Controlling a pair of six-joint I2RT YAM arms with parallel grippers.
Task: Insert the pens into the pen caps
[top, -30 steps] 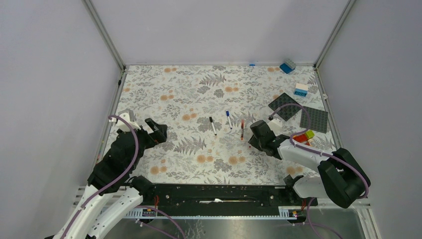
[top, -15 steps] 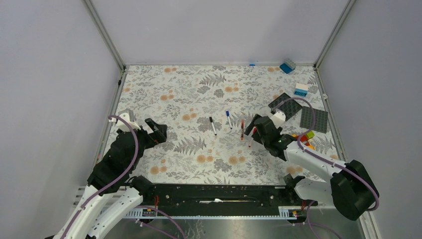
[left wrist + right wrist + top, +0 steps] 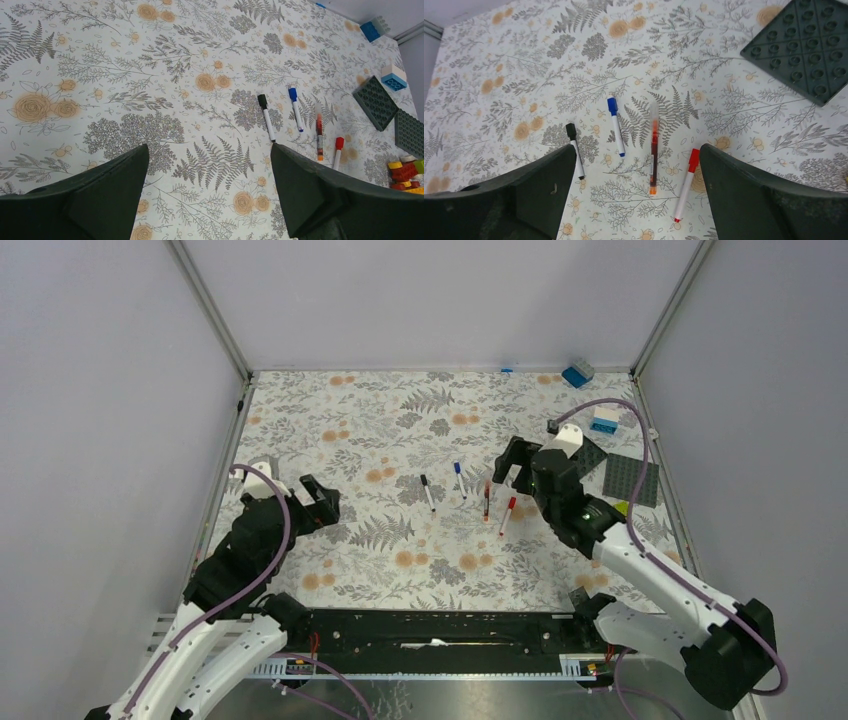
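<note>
The right gripper [image 3: 636, 160] hovers over the pens [image 3: 459, 480] in the middle of the frame, its jaws wide open and empty. The left gripper [image 3: 210, 160], equally open and empty, is at the lower left. The red-barrelled pen [image 3: 654, 150] and the red-capped pen [image 3: 687, 182] lie just beside each other, so a closing grip may catch both or roll one away.

1. Top view, centre right: right arm [image 3: 640, 560] is covering part of one dark baseplate [image 3: 593, 453] and most of the coloured bricks [image 3: 622, 508].
2. Left wrist view: right edge is cutting off second baseplate [image 3: 411, 132].
3. Top view: pens [image 3: 459, 480] are rendering too small to judge cap seating.
</note>
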